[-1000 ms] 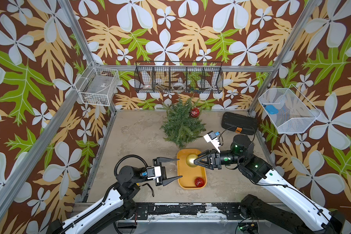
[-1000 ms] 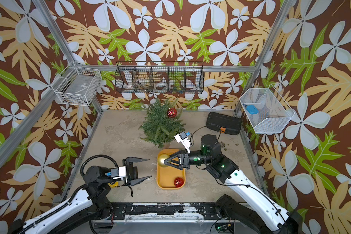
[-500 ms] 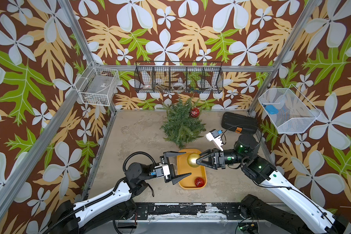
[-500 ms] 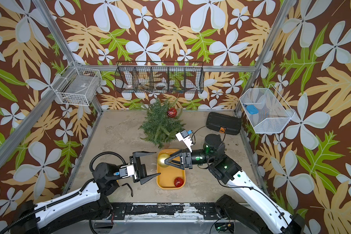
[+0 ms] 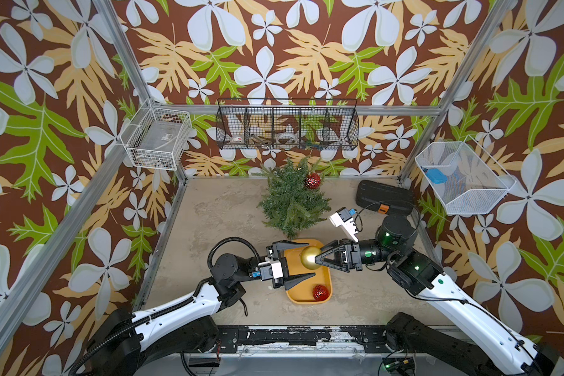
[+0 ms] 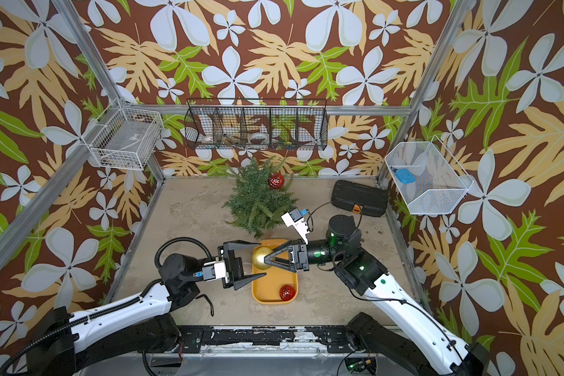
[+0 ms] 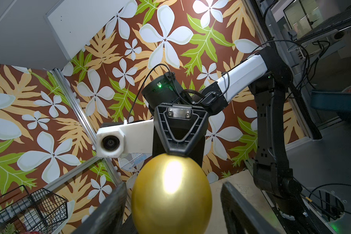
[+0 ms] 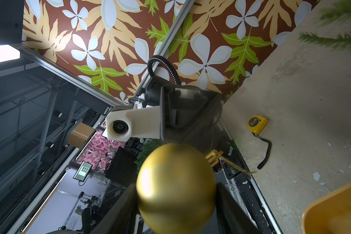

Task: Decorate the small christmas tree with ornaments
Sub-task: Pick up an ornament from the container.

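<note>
- Grips the gold ornament (image 6: pixel 261 257) at the very tips of the right gripper (image 5: pixel 318 257), with the fingers clamped on two sides of the ball.
- Shows in the right wrist view the cap and loop (image 8: pixel 212 157) of this ball, sticking out sideways and free of the fingers.
- Points the left gripper (image 5: pixel 310 260) straight at the right gripper, jaws spread wide, with one finger on each side of the same ball.
- Cannot tell if the left fingers (image 7: pixel 235 210) touch the ball; shows a clear gap beside this finger in the left wrist view.
- Hovers with both grippers directly over the yellow tray (image 5: pixel 302 294).
- Leaves the loose red ornament (image 5: pixel 320 292) in the tray, below the right gripper's tips and well apart from them.
- Places the small christmas tree (image 5: pixel 290 198) upright on the table, near the meeting tips but off to one side, on the side away from the arm bases.
- Carries the hanging red ornament (image 5: pixel 312 181) high in the branches, on the tree's side farther from both grippers.
</note>
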`<state>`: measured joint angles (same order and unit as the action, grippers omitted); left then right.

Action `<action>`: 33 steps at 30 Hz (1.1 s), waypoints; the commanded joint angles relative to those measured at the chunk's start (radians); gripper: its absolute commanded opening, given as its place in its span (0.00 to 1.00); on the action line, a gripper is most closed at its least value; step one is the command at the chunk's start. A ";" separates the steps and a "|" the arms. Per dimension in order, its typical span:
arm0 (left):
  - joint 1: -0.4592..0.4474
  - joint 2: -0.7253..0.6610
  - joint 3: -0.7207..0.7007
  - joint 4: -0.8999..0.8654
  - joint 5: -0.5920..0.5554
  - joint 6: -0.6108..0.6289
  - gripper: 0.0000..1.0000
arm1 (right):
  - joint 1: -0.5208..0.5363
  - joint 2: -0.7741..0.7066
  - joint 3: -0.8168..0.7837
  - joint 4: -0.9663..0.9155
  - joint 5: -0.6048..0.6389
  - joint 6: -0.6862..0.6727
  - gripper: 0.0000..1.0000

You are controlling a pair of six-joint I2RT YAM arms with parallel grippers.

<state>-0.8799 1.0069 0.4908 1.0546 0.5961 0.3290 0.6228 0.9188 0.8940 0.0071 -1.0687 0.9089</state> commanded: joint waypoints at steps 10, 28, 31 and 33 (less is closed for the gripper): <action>-0.001 0.017 0.019 0.037 0.015 0.033 0.68 | 0.002 0.011 0.009 0.033 -0.004 0.001 0.59; 0.001 -0.046 0.016 -0.089 -0.039 0.097 0.56 | 0.002 0.018 0.100 -0.200 0.101 -0.155 0.82; -0.001 -0.068 0.027 -0.194 -0.079 0.138 0.56 | 0.002 0.011 0.147 -0.311 0.204 -0.232 0.82; 0.000 -0.089 0.039 -0.281 -0.113 0.160 0.56 | 0.016 0.008 0.177 -0.389 0.304 -0.277 0.82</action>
<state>-0.8799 0.9363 0.5133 0.8909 0.5385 0.4408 0.6273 0.9291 1.0424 -0.2493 -0.9108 0.7341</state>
